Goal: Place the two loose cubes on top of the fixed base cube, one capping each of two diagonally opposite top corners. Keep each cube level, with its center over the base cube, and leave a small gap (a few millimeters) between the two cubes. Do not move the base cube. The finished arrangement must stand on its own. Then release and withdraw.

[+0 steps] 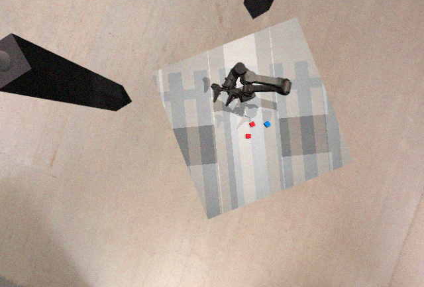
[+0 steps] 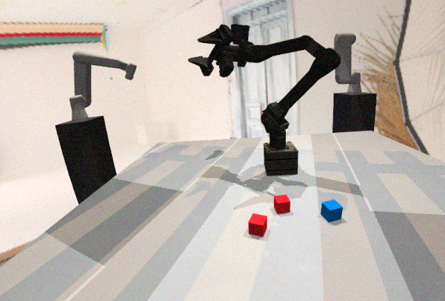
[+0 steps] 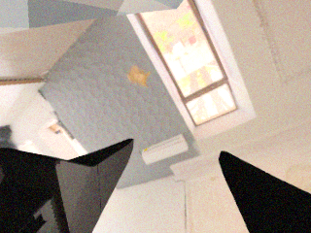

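Observation:
Three small cubes rest apart on the striped table top. One red cube [image 1: 252, 124] [image 2: 281, 204] is nearer the arm's base. The other red cube [image 1: 248, 136] [image 2: 257, 224] lies farther from the arm's base. The single blue cube [image 1: 267, 124] [image 2: 332, 210] sits to the right of both in the top and exterior views and is turned at an angle. Nothing is on top of any cube. My gripper [image 1: 220, 103] [image 2: 193, 50] [image 3: 175, 149] is open and empty, raised high above the table and off to the left of the cubes. No cube shows in the wrist view.
The striped table top [image 1: 250, 181] [image 2: 222, 272] carries the arm's base [image 2: 281, 161] behind the cubes. Black pedestals [image 1: 68, 75] [image 2: 86, 157] [image 2: 354, 112] stand beyond the table's edges, with grey arms on them. The wrist view shows the room's walls and a window [image 3: 187, 63].

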`<state>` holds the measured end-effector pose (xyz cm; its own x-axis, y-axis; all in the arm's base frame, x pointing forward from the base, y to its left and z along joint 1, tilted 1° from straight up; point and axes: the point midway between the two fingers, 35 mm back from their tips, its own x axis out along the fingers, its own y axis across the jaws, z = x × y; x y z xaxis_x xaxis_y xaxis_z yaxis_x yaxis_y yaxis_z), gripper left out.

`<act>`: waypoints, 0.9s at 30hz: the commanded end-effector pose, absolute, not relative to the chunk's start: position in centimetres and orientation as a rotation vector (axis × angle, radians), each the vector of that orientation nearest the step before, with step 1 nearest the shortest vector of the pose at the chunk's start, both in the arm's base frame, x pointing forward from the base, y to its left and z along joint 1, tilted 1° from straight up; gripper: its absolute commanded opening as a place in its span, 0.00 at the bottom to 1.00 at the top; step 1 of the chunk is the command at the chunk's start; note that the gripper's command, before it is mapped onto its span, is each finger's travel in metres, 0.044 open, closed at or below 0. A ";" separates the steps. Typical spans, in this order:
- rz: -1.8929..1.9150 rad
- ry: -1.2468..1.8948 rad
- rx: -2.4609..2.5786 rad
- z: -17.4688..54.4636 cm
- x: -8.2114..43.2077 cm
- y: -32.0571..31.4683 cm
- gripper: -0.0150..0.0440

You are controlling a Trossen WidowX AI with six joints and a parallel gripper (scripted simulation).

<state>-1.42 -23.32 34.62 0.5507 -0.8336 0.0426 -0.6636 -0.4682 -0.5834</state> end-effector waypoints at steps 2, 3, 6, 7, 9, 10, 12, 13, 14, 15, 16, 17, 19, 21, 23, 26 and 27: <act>-0.456 1.181 -2.247 34.6 -1.3 -23.6 0.84; -0.473 1.152 -2.208 34.5 -1.1 -24.0 0.80; -0.521 1.051 -2.062 34.1 -0.4 -25.4 0.70; -0.533 1.020 -2.012 34.0 -0.1 -25.8 0.70; -0.550 0.960 -1.911 33.6 0.5 -26.7 0.70; -0.556 0.932 -1.860 33.4 0.8 -27.1 0.70; -0.563 0.880 -1.757 32.9 1.6 -28.0 0.70; -0.565 0.855 -1.705 32.7 2.0 -28.4 0.70; -0.564 0.832 -1.653 32.4 2.5 -28.8 0.70; -0.563 0.811 -1.601 32.1 2.9 -29.1 0.70; -0.560 0.790 -1.549 31.8 3.4 -29.5 0.70; -0.556 0.772 -1.497 31.5 3.9 -29.8 0.70; -0.544 0.738 -1.393 30.8 5.0 -30.5 0.70; -0.529 0.710 -1.289 30.0 6.2 -31.0 0.70; -0.511 0.688 -1.186 29.2 7.4 -31.5 0.70; -0.479 0.665 -1.033 28.0 9.3 -32.0 0.70; -0.468 0.661 -0.983 27.5 10.0 -32.1 0.70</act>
